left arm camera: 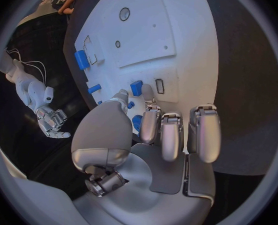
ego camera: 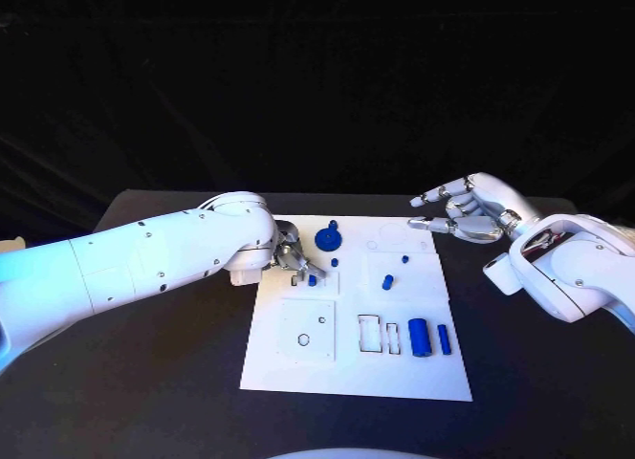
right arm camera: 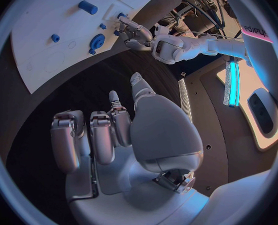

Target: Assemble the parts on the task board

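Note:
The white task board (ego camera: 348, 368) lies mid-table. My left hand (ego camera: 293, 258) hovers over its far left part, fingers bent down; the fingertips (left arm camera: 150, 105) end just short of a small blue block (ego camera: 312, 279) (left arm camera: 136, 88) beside a slot, and nothing sits between them. A round blue part (ego camera: 329, 232) (right arm camera: 97, 40) lies just beyond that hand. A blue peg (ego camera: 388, 282) (left arm camera: 94, 89) lies mid-board. A blue cylinder (ego camera: 420, 337) (left arm camera: 81, 60) and a thin blue bar (ego camera: 443, 338) rest near the right edge. My right hand (ego camera: 463, 215) (right arm camera: 126, 135) floats off the far right corner, fingers apart and holding nothing.
Two tiny blue studs (ego camera: 335, 261) (ego camera: 404, 258) sit on the board's far half. A square plate with a round hole (ego camera: 304, 339) takes the near left part, and empty slots (ego camera: 379, 333) lie beside the cylinder. Black table (ego camera: 152, 382) surrounds the board.

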`<action>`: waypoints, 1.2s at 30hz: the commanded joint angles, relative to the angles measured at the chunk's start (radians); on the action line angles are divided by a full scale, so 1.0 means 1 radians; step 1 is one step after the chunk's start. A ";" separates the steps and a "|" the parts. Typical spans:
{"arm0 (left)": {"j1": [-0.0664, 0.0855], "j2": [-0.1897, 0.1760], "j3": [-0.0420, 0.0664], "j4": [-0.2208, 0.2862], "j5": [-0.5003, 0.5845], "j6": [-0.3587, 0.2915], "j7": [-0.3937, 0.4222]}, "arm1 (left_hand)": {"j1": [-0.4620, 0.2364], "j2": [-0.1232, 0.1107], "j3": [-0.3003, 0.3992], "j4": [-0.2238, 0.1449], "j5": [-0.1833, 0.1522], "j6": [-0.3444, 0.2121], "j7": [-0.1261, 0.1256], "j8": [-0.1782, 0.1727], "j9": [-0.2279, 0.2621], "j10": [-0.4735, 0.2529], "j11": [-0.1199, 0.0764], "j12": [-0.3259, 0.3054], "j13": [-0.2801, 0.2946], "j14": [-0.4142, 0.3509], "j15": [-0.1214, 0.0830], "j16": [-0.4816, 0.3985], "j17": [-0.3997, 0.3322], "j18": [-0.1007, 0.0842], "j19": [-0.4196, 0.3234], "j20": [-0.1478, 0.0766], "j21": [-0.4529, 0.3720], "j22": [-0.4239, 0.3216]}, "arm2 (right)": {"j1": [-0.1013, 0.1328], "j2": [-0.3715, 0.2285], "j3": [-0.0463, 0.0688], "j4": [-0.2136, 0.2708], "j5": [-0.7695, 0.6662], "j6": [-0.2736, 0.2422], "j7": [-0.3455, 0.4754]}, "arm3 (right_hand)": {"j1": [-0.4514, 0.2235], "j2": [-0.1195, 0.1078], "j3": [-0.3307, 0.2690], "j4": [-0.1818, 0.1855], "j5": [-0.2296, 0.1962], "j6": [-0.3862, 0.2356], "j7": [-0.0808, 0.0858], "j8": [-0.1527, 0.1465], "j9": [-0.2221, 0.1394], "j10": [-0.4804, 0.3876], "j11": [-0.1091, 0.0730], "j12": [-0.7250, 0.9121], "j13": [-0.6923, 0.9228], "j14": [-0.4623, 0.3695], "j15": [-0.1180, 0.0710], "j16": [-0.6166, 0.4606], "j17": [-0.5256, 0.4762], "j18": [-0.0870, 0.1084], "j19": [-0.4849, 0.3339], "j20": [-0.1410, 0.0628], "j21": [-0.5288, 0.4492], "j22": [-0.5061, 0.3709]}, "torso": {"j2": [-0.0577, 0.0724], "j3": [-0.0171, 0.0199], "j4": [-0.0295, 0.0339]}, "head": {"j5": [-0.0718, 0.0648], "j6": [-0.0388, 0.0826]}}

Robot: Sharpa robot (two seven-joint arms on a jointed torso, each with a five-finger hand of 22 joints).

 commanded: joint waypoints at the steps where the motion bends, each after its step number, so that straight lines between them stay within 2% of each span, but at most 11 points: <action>1: 0.003 -0.012 0.008 0.021 0.070 -0.045 0.005 | -0.002 0.009 -0.014 0.000 -0.007 -0.008 0.002 0.001 0.002 -0.003 0.005 -0.009 -0.005 0.104 -0.008 0.003 0.263 -0.007 0.041 -0.008 -0.004 0.132 | -0.001 0.002 0.000 -0.003 0.000 0.010 0.009 | -0.011 0.001 -0.006 0.000 0.004 0.000 -0.003 0.001 0.001 0.003 0.002 -0.004 0.146 0.102 0.006 -0.006 0.245 -0.008 0.074 0.002 -0.005 0.205 | -0.001 0.0007 0.0004 | -0.001 0.002; 4: 0.008 -0.022 0.015 0.033 0.104 -0.053 0.007 | 0.007 0.007 -0.045 0.000 -0.006 -0.031 0.010 -0.007 0.000 -0.020 0.010 -0.033 -0.029 0.104 -0.005 0.003 0.263 -0.002 0.029 -0.006 -0.018 0.110 | -0.001 0.003 0.000 -0.007 0.002 0.011 0.009 | -0.011 0.001 -0.006 0.000 0.004 0.000 -0.003 0.001 0.001 0.003 0.002 -0.004 0.146 0.102 0.006 -0.006 0.245 -0.008 0.074 0.002 -0.005 0.205 | -0.001 0.0012 0.0000 | 0.000 0.004; 9: 0.027 -0.048 0.030 0.048 0.140 -0.053 0.011 | 0.030 0.004 -0.093 0.001 -0.005 -0.062 0.022 -0.024 -0.007 -0.044 0.021 -0.062 -0.059 0.104 0.002 0.003 0.263 0.005 0.014 0.000 -0.038 0.080 | -0.003 0.006 0.000 -0.012 0.005 0.013 0.009 | -0.011 0.001 -0.006 0.000 0.004 0.000 -0.003 0.001 0.001 0.003 0.002 -0.004 0.146 0.102 0.006 -0.006 0.245 -0.008 0.074 0.002 -0.005 0.205 | -0.001 0.0021 -0.0011 | 0.003 0.009; 13: 0.052 -0.066 0.041 0.036 0.140 0.029 0.007 | 0.110 0.027 -0.094 -0.005 0.017 -0.098 0.041 -0.070 -0.040 -0.066 0.036 -0.090 -0.088 0.104 0.014 0.003 0.263 0.011 0.000 0.010 -0.058 0.052 | -0.005 0.007 0.000 -0.013 0.006 0.014 0.008 | -0.011 0.001 -0.007 0.001 0.004 0.000 -0.003 0.001 0.001 0.004 0.002 -0.003 0.147 0.102 0.006 -0.006 0.245 -0.008 0.073 0.002 -0.005 0.205 | 0.000 0.0024 -0.0002 | 0.003 0.010; 15: 0.072 -0.068 0.044 0.017 0.126 0.082 0.005 | 0.134 0.039 -0.096 -0.004 0.017 -0.110 0.054 -0.102 -0.067 -0.079 0.047 -0.105 -0.105 0.104 0.023 0.003 0.263 0.016 -0.010 0.018 -0.073 0.032 | -0.006 0.007 0.000 -0.014 0.007 0.014 0.008 | -0.011 0.001 -0.007 0.001 0.004 0.000 -0.003 0.001 0.001 0.004 0.002 -0.003 0.147 0.102 0.006 -0.006 0.245 -0.008 0.073 0.002 -0.005 0.205 | 0.000 0.0014 0.0004 | 0.003 0.010; 19: 0.101 -0.058 0.046 -0.034 0.099 0.142 0.003 | 0.157 0.046 -0.105 -0.003 0.019 -0.107 0.063 -0.135 -0.103 -0.087 0.056 -0.112 -0.113 0.104 0.031 0.003 0.263 0.019 -0.016 0.027 -0.083 0.020 | -0.006 0.007 0.000 -0.016 0.007 0.014 0.007 | -0.011 0.002 -0.007 0.001 0.004 0.000 -0.003 0.001 0.001 0.004 0.002 -0.003 0.147 0.102 0.006 -0.006 0.245 -0.008 0.074 0.002 -0.005 0.205 | 0.000 0.0019 -0.0004 | 0.005 0.013; 23: 0.116 -0.026 0.044 -0.105 0.088 0.145 0.011 | 0.151 0.050 -0.126 0.000 0.011 -0.102 0.069 -0.158 -0.131 -0.102 0.061 -0.131 -0.134 0.104 0.035 0.003 0.263 0.021 -0.021 0.032 -0.093 0.009 | -0.007 0.009 0.000 -0.017 0.007 0.013 0.007 | -0.011 0.002 -0.007 0.001 0.004 0.000 -0.003 0.001 0.001 0.004 0.002 -0.003 0.147 0.102 0.006 -0.006 0.245 -0.008 0.074 0.002 -0.005 0.205 | 0.002 0.0008 -0.0006 | 0.006 0.017; 25: 0.120 0.004 0.040 -0.159 0.078 0.140 0.016 | 0.149 0.057 -0.137 0.000 0.007 -0.110 0.075 -0.179 -0.154 -0.113 0.067 -0.146 -0.150 0.104 0.040 0.003 0.263 0.022 -0.023 0.036 -0.097 0.004 | -0.007 0.011 0.000 -0.018 0.007 0.013 0.007 | -0.010 0.003 -0.008 0.001 0.006 0.000 -0.003 0.001 0.001 0.004 0.002 -0.003 0.146 0.102 0.006 -0.006 0.245 -0.008 0.074 0.002 -0.005 0.205 | 0.003 0.0002 -0.0019 | 0.009 0.018; 27: 0.122 0.029 0.034 -0.203 0.067 0.140 0.018 | 0.149 0.066 -0.141 0.001 0.009 -0.107 0.077 -0.186 -0.164 -0.114 0.068 -0.148 -0.153 0.104 0.041 0.003 0.263 0.022 -0.023 0.037 -0.098 0.004 | -0.007 0.013 0.000 -0.019 0.007 0.014 0.008 | -0.010 0.003 -0.008 0.001 0.006 0.000 -0.003 0.001 0.001 0.004 0.002 -0.003 0.146 0.102 0.006 -0.006 0.245 -0.008 0.074 0.002 -0.005 0.205 | 0.003 -0.0002 -0.0025 | 0.010 0.020; 31: 0.122 0.070 0.022 -0.269 0.053 0.151 0.021 | 0.147 0.071 -0.148 0.000 0.010 -0.094 0.075 -0.185 -0.170 -0.111 0.067 -0.143 -0.150 0.104 0.041 0.003 0.263 0.022 -0.020 0.039 -0.096 0.008 | -0.007 0.017 0.000 -0.020 0.007 0.015 0.008 | -0.009 0.004 -0.008 0.001 0.007 0.000 -0.003 0.001 0.001 0.003 0.002 -0.004 0.146 0.101 0.006 -0.007 0.245 -0.008 0.074 0.002 -0.005 0.205 | 0.004 -0.0006 -0.0034 | 0.009 0.019; 36: 0.118 0.104 0.011 -0.322 0.040 0.166 0.022 | 0.144 0.071 -0.161 0.001 0.006 -0.072 0.069 -0.173 -0.170 -0.105 0.063 -0.134 -0.143 0.104 0.039 0.003 0.263 0.020 -0.014 0.037 -0.089 0.018 | -0.008 0.019 0.000 -0.022 0.007 0.015 0.009 | -0.007 0.006 -0.009 0.001 0.010 0.000 -0.003 0.001 0.001 0.004 0.001 -0.004 0.146 0.102 0.005 -0.006 0.245 -0.008 0.074 0.002 -0.005 0.205 | 0.008 -0.0018 -0.0066 | 0.015 0.020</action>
